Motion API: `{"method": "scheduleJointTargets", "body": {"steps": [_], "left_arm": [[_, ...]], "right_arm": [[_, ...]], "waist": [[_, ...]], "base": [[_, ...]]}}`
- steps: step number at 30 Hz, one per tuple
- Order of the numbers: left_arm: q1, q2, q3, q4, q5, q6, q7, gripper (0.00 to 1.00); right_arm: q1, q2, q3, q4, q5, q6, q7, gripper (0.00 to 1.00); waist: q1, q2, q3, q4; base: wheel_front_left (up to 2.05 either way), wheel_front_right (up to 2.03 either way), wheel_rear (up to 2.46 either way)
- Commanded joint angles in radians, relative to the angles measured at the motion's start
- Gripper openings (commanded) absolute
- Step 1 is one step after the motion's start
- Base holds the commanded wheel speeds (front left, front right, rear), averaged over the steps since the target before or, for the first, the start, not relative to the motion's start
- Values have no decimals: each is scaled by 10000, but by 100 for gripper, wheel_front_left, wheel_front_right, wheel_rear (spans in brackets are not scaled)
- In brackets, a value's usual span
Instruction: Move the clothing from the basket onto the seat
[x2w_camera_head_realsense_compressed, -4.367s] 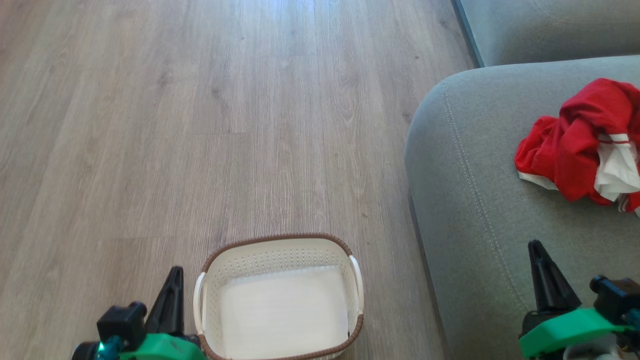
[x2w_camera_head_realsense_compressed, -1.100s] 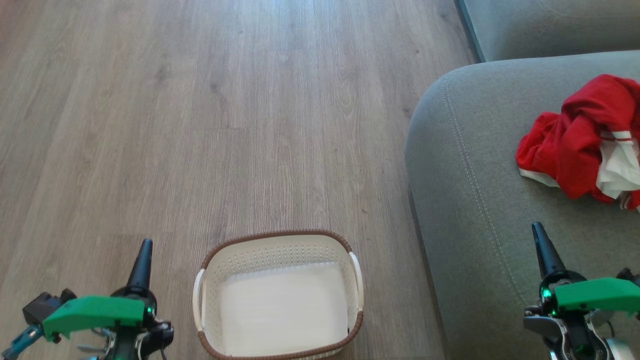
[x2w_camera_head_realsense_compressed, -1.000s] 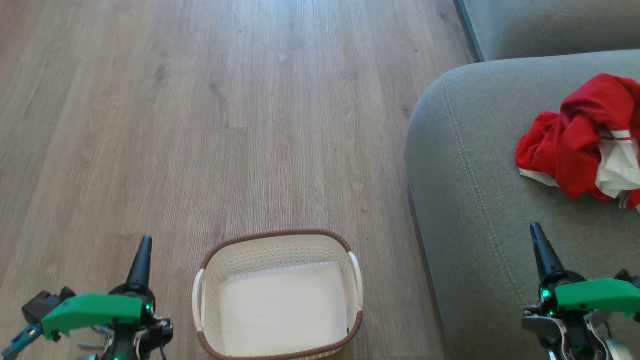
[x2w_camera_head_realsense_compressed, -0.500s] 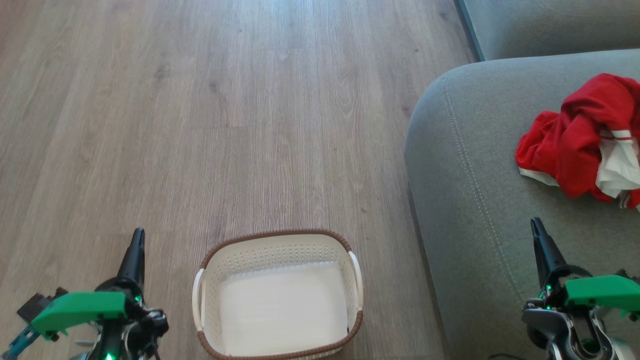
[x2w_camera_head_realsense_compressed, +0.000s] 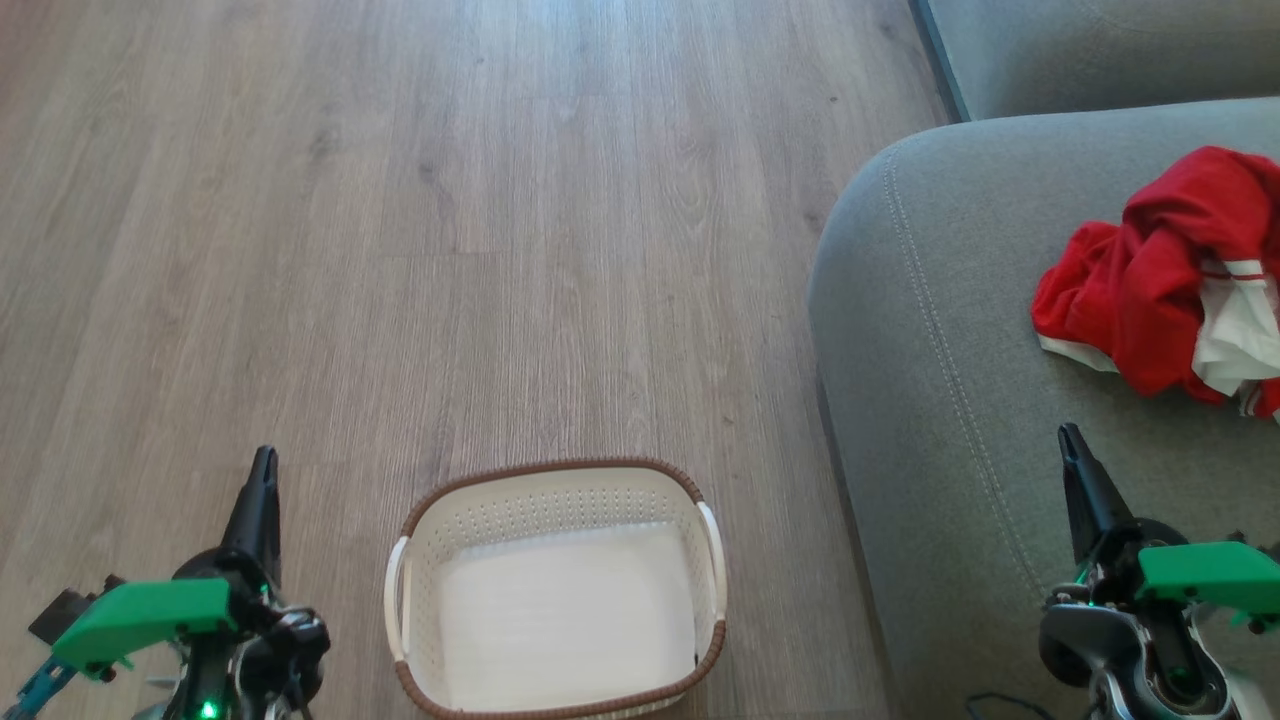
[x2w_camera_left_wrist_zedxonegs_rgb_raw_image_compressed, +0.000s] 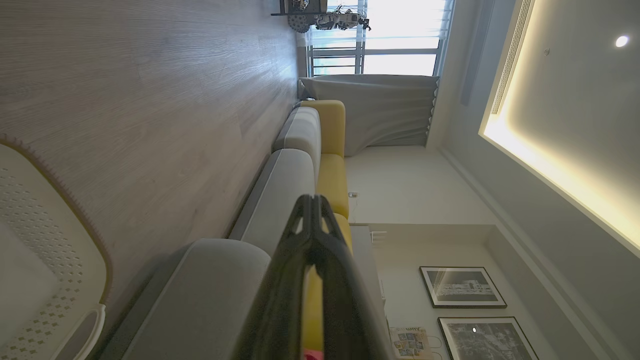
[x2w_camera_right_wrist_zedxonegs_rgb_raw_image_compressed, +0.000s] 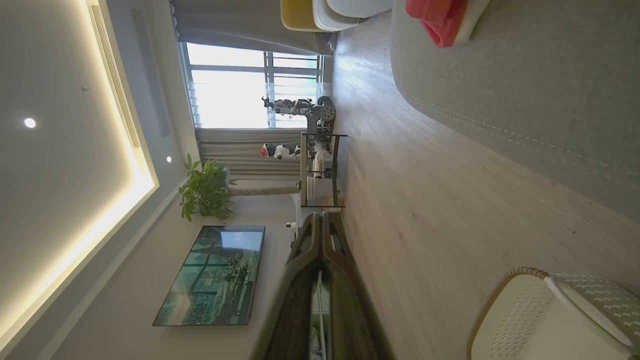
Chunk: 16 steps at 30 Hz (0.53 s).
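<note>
Both arms have edged forward; left claw (x2w_camera_head_realsense_compressed: 263, 455) and right claw (x2w_camera_head_realsense_compressed: 1068, 432) are each pressed together, flanking the basket (x2w_camera_head_realsense_compressed: 560, 468), clothing (x2w_camera_head_realsense_compressed: 1150, 290) heaped on the seat (x2w_camera_head_realsense_compressed: 950, 400).

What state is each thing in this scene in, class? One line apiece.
basket: upright on the floor, empty.
clothing: crumpled in a heap on the seat.
seat: bearing the clothing.
left gripper: shut, holding nothing.
right gripper: shut, holding nothing.

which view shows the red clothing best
Head view: the clothing lies heaped on the seat, red folds and white panels plain, though cut by the right edge. The right wrist view catches a corner at its top; the left wrist view, barely a red sliver.
</note>
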<state>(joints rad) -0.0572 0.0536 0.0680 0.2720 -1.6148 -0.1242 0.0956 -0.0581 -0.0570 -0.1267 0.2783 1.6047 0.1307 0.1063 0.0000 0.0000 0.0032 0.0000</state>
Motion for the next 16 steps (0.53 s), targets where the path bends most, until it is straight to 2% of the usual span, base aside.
{"method": "scheduleJointTargets", "body": {"steps": [1, 16], "left_arm": [[-498, 58, 336, -270, -39, -65, 78, 0], [-500, 42, 360, -270, -19, -65, 97, 0]], "right_arm": [[-494, 38, 162, -337, 67, 0, 42, 0], [-495, 44, 153, -337, 59, 0, 49, 0]], "waist": [[0, 0, -1, 0], [0, 0, -1, 0]], "base": [[0, 0, 0], [0, 0, 0]]}}
